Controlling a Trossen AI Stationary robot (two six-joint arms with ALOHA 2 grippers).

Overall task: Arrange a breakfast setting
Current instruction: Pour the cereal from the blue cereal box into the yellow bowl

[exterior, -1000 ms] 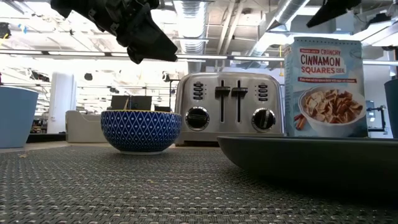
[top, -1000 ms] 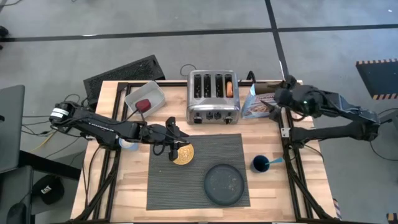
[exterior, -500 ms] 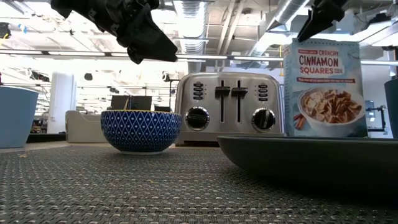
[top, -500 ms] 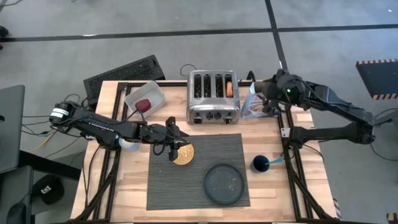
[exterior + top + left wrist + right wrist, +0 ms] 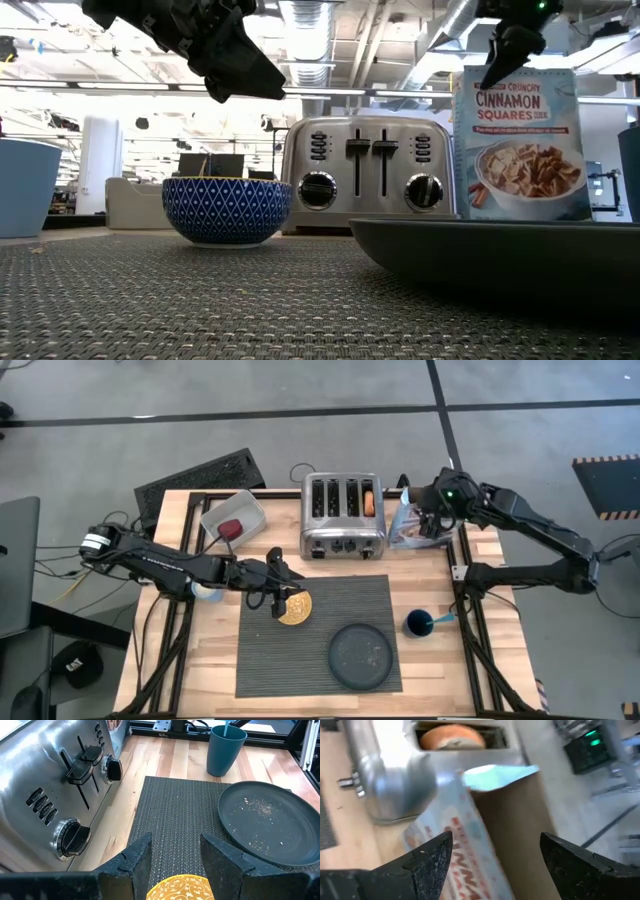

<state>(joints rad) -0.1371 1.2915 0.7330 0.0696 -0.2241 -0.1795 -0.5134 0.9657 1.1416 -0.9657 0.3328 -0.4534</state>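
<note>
Now I see left gripper (image 5: 281, 598) over yellow bowl (image 5: 294, 607) on placemat (image 5: 316, 635), fingers half apart clear of the rim. Right gripper (image 5: 424, 520) wide open, above cereal box (image 5: 409, 526), holds nothing. Plate (image 5: 361, 656) on placemat, cup (image 5: 418, 624) beside, bagel (image 5: 370, 502) in toaster (image 5: 343, 515).

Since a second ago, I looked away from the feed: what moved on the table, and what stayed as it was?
The right end effector moved slightly lower and inward, open, above the cereal box, not gripping it. The left end effector stayed over the small yellow bowl on the placemat; plate, cup and toaster are unmoved.
</note>
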